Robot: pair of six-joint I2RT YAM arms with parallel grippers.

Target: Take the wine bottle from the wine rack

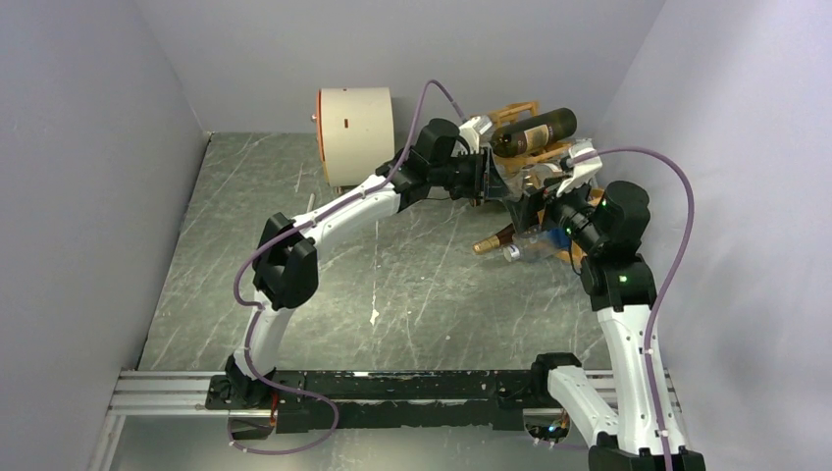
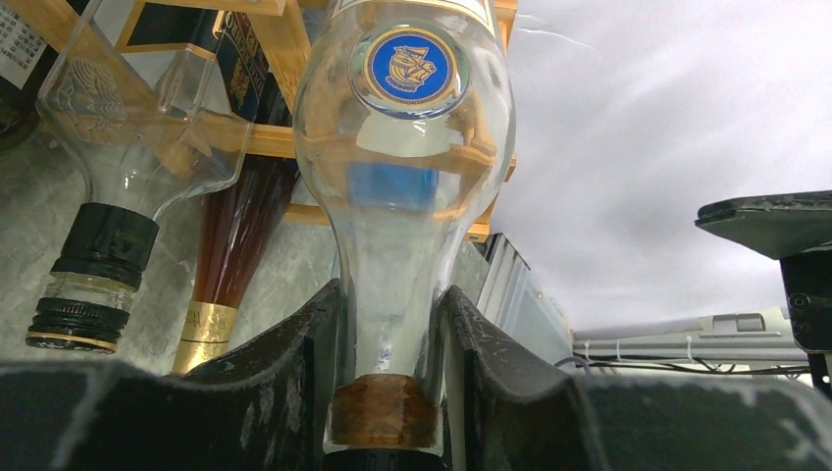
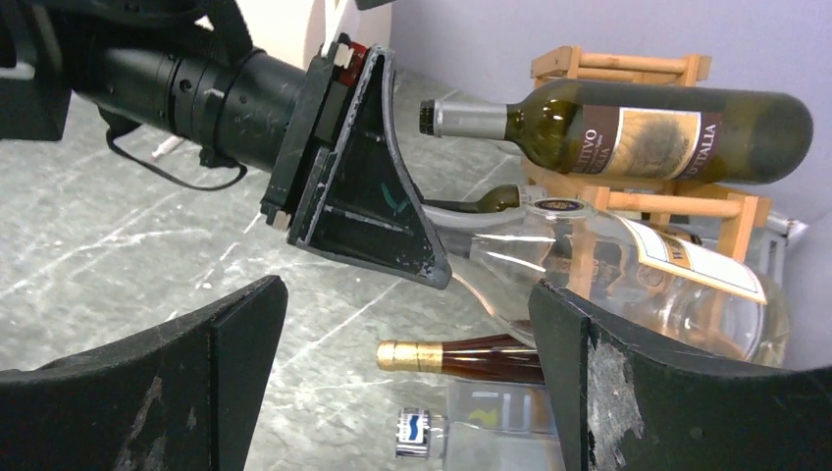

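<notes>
The wooden wine rack [image 1: 520,110] stands at the back right, also in the right wrist view [image 3: 628,67] and the left wrist view [image 2: 285,44]. A dark green wine bottle [image 1: 538,129] [image 3: 638,128] lies on its top tier. Below it lies a clear bottle [image 3: 628,280] with a blue medallion [image 2: 410,67], its body still in the rack. My left gripper [image 1: 488,179] [image 2: 390,294] is shut on this clear bottle's neck, just above the cork. My right gripper [image 1: 535,208] [image 3: 407,363] is open and empty, facing the rack's low bottles.
An amber bottle with gold foil [image 3: 461,356] [image 2: 231,255] and a clear bottle with a silver cap [image 3: 422,434] lie in the bottom tier. A square clear bottle with a black cap [image 2: 103,245] lies left of them. A white drum [image 1: 355,132] stands left of the rack. Walls close in behind and on the right.
</notes>
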